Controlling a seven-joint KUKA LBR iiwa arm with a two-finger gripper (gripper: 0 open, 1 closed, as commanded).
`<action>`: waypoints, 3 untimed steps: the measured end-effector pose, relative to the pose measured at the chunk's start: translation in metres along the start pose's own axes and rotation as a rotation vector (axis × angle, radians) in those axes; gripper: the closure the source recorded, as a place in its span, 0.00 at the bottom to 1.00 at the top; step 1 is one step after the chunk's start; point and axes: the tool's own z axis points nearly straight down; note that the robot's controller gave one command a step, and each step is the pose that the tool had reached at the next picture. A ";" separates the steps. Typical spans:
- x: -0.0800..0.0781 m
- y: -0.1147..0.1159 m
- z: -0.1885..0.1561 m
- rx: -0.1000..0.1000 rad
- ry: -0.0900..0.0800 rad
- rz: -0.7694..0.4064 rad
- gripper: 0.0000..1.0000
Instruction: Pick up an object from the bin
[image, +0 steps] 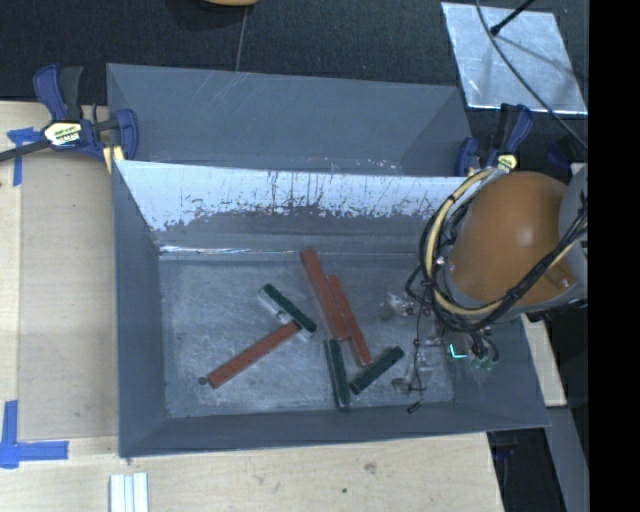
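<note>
Gripper (419, 372) hangs low over the floor of the grey metal bin (140, 330), lower right of frame under the arm's orange dome cover (505, 240); cannot tell if the claw is wide or narrow, and nothing is seen held in it. The nearest thing is a short dark green flat bar (377, 367) lying angled just left of it, meeting a second dark green bar (338, 373) in a V below two long red-brown flat sticks (336, 305), and it's the likely pick since its right end lies free toward the gripper. Another red-brown stick (250, 357) crosses a third dark green bar (289, 308) further left, flat and loose.
</note>
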 end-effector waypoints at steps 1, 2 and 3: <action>-0.002 0.000 -0.004 0.001 -0.008 -0.002 0.00; -0.002 -0.018 0.009 0.001 -0.006 -0.352 0.00; -0.002 -0.026 0.039 0.001 -0.007 -0.285 0.00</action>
